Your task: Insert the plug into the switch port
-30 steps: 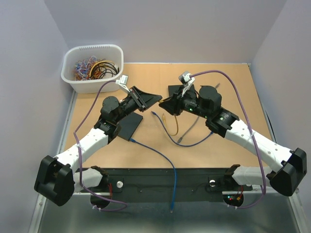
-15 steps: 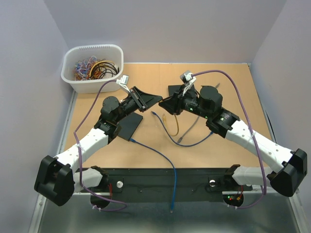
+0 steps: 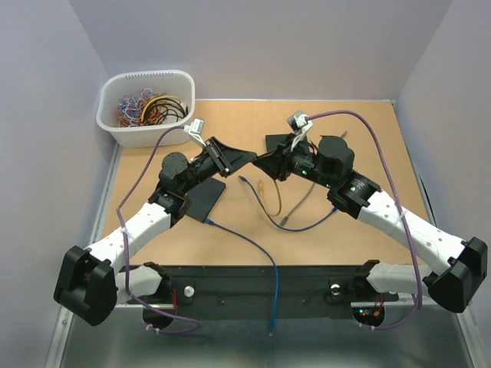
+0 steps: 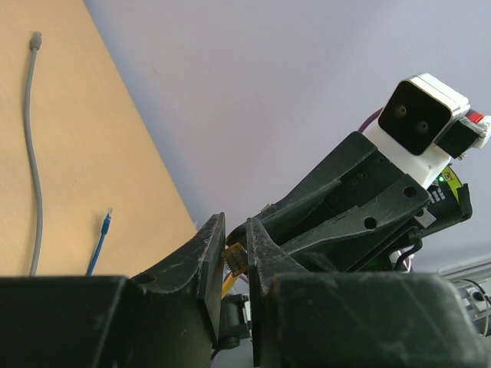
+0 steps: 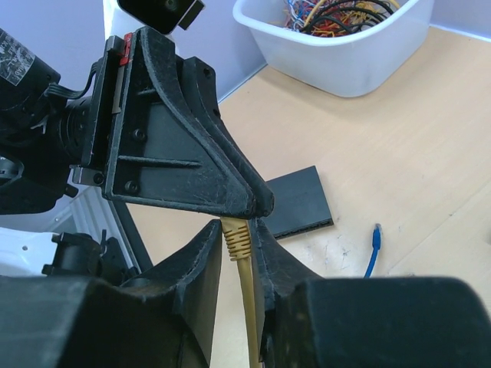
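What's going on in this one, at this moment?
The right tool and left tool meet in mid-air above the table. The right one has its fingers part open around a yellow plug just behind its head, while the left pinches its tip. It looks like a handover; the plug is in no port yet.

We're looking down from high above near edge, taking in whole table [image 3: 345, 123]. Wrist cameras: we're peering close-up, facing each other, both at yellow plug [image 5: 238, 238].

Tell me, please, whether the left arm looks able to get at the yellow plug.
Probably yes: the yellow plug sticks out past the right tool, and the left tool looks closed on its tip.
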